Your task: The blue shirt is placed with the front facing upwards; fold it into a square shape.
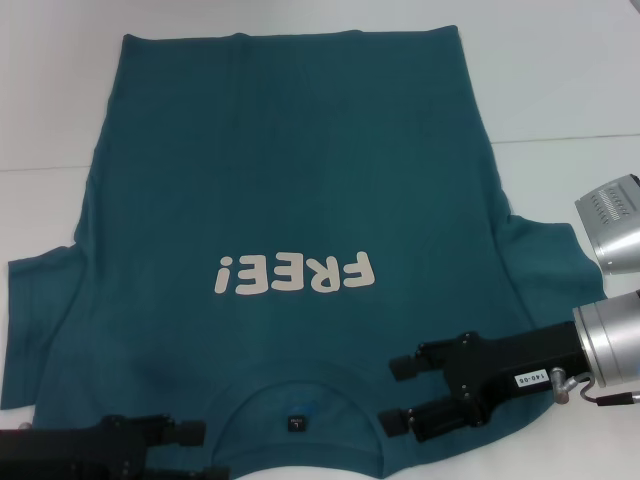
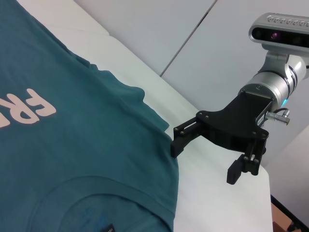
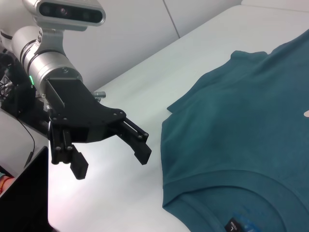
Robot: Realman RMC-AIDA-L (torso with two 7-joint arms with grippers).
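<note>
Blue shirt (image 1: pixel 290 200) lies flat on white counter (image 1: pixel 560 90), filling frame centre, collar at bottom. Left tool (image 1: pixel 195 433) bottom left, right tool (image 1: pixel 392 395) lower right, both w/ fingers apart, empty. Risk: uneven pinch at shoulders could bunch cloth, skewing the fold.

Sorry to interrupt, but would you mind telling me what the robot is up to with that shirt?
A large teal-blue cotton T-shirt with a cream "FREE!" print lies flat and unfolded, face up, on the white table, collar nearest the robot. The left gripper and right gripper are both open at the shoulders either side of the collar, holding nothing. Folding has not begun.
</note>
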